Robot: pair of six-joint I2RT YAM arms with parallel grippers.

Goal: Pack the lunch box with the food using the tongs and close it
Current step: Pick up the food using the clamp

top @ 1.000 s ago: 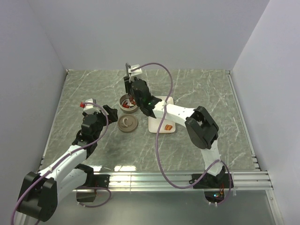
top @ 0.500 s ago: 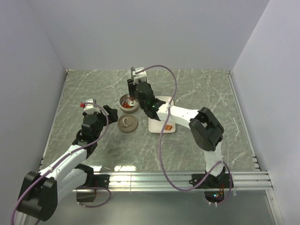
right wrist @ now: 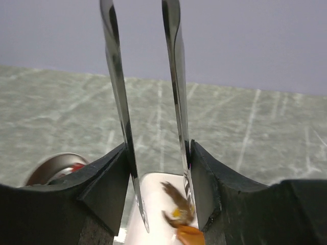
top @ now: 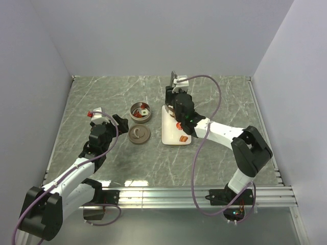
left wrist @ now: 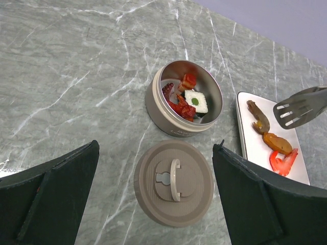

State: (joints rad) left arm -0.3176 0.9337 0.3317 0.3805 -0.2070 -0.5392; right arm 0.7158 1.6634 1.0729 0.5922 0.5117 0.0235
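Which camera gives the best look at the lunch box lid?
The left wrist view: the lid lies close and whole, flat on the table, curved handle up, beside the open lunch box. The top external view shows it small; the right wrist view misses it.

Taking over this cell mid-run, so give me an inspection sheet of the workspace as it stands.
Surface: grey marbled table.
Job's things: lunch box open, with several pieces of food inside; lid flat on the table beside it, handle up; four more pieces on the white plate; tongs over the plate.
Clutter: nothing seen.
Grippers: right gripper part open, holding the tongs; left gripper open and empty, apart from lid and lunch box.
Cables: a purple cable runs along each arm; the right arm's arches above the table.
Surroundings: plain walls on three sides; metal rail at the near edge.
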